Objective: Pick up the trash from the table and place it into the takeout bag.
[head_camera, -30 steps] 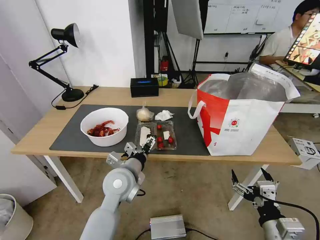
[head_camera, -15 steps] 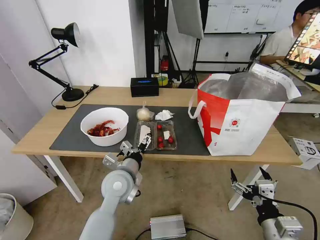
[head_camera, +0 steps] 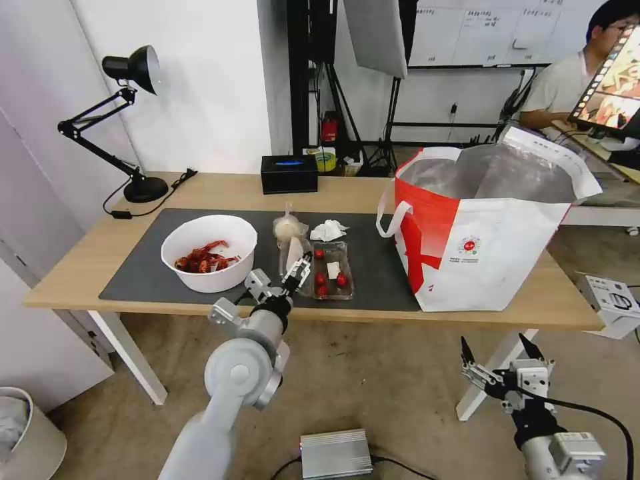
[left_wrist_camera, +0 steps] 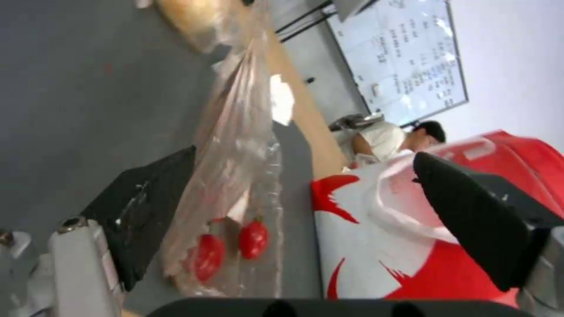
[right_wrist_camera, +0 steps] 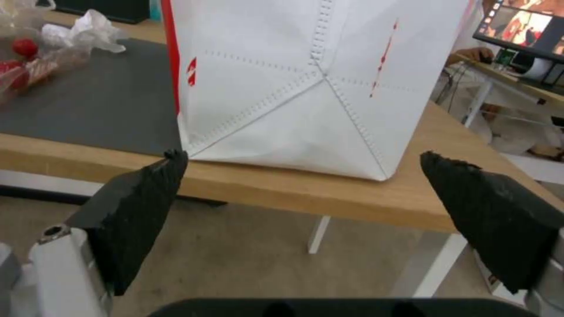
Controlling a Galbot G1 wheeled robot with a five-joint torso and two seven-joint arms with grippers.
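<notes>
Head view: right hand (head_camera: 499,365) hangs spread open below the surface (head_camera: 80,267) edge. Left hand (head_camera: 291,277) reaches over the near edge, pads at the lifted flap of the clamshell tray (head_camera: 319,267); it is open, not gripping. Beyond lie the bowl (head_camera: 208,252), knotted bag (head_camera: 288,227) and tissue (head_camera: 327,231); the takeout bag (head_camera: 490,243) stands right.

An office or lab doubling as a filming space: light-wood desk (head_camera: 200,193) with a black desk lamp (head_camera: 127,73), a whiteboard (head_camera: 480,33) covered in writing, tripods and a softbox (head_camera: 377,37) behind, a lit monitor (head_camera: 610,83) at a neighbouring workstation.
</notes>
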